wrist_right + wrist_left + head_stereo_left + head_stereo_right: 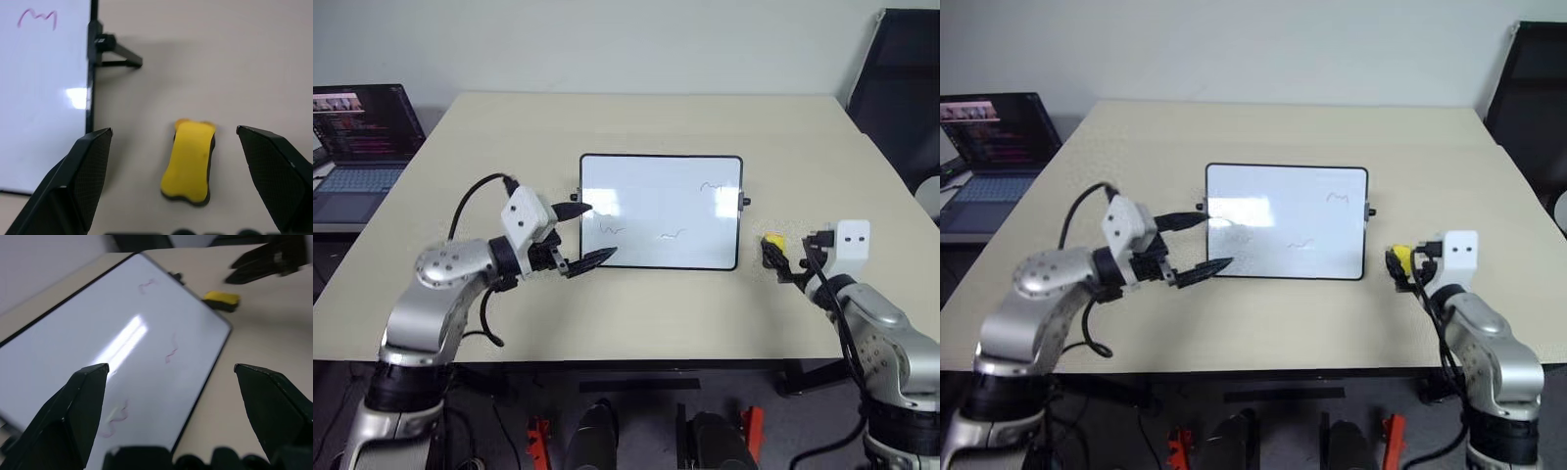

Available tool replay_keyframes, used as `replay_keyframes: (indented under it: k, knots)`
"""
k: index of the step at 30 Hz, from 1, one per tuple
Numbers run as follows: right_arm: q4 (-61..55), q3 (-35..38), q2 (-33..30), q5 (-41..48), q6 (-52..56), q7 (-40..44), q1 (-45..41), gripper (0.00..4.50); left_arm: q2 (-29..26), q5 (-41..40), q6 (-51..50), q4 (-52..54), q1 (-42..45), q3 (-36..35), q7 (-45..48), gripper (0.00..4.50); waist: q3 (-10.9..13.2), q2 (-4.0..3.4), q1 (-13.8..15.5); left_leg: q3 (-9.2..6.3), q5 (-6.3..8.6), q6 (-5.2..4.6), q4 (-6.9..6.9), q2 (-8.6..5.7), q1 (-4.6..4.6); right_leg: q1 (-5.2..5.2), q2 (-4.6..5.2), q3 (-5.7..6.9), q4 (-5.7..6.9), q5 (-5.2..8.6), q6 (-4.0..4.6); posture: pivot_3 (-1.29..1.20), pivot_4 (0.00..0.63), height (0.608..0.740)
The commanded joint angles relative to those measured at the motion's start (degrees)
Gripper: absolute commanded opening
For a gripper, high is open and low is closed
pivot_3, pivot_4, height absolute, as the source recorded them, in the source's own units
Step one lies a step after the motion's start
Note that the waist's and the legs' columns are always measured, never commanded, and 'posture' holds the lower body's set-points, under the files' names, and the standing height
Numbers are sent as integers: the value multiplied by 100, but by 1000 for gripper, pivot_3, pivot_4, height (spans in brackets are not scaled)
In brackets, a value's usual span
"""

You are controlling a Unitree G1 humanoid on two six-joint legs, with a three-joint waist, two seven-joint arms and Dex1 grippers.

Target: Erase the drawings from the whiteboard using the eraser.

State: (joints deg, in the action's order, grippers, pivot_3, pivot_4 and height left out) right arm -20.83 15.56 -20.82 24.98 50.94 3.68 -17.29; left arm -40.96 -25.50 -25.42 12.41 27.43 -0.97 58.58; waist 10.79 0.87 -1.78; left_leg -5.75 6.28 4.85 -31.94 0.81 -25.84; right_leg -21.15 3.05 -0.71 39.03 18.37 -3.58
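Right gripper (173, 183) spread wide, empty, straddling the eraser (190, 161) without touching it; the eraser lies flat on the desk (636, 313) just off the whiteboard's (661, 211) right edge. Left gripper (579, 235) also spread, empty, over the board's left edge. All three drawings (712, 186) still there, so nothing erased yet: grasp and wiping remain. Laptop (362, 147) sits off the desk's far-left corner, no obstruction.

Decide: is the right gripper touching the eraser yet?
Apart. In the right wrist view, the right gripper stands open, and bare table shows between each finger and the eraser lying between them.
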Motion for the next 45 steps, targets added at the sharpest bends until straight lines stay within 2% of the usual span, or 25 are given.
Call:
replay_keyframes:
  k: [1,7,21,24,32,39,45]
  knots:
    - [261,1,74,-238,12,-272,-310,4452,-196,-120,-78,-182,357,203,569,4500,0,0,-9,0,0,0,2,0,1,1,-1,0,0,0,1,0,150,740]
    - [1000,-204,224,-627,-336,-338,-562,4452,-72,-116,-111,-455,824,373,754,4500,1,-1,-14,1,0,-1,2,1,0,-2,-2,-3,3,-2,3,0,150,740]
    - [1661,-427,525,-1021,-725,-261,-629,4452,-164,-107,-129,-471,761,252,882,4500,1,-2,-21,2,-3,-4,-1,1,2,-3,-3,-5,10,-6,3,0,150,740]
    - [1762,-391,559,-1067,-818,-260,-672,3881,-184,-97,-104,-509,733,226,873,4500,1,-2,-21,3,-3,-5,-1,1,2,-3,-3,-6,10,-9,7,0,150,740]
    - [1786,-353,595,-1074,-942,-263,-716,1139,-225,-291,-227,-457,654,152,958,4500,1,-2,-21,3,-4,-5,-1,1,2,-3,-3,-6,13,-10,9,0,150,740]
    - [1576,-364,547,-1016,-848,-156,-605,1091,-271,-419,-386,-279,402,35,898,4500,1,-2,-22,4,-4,-5,-1,2,3,-3,-3,-7,15,-18,22,0,150,740]
    - [-100,-604,-56,-744,-96,473,-84,1091,-278,-367,-799,275,-134,-300,57,4500,2,-3,-17,4,-4,-6,0,2,1,-4,-2,-8,14,-17,22,0,150,740]
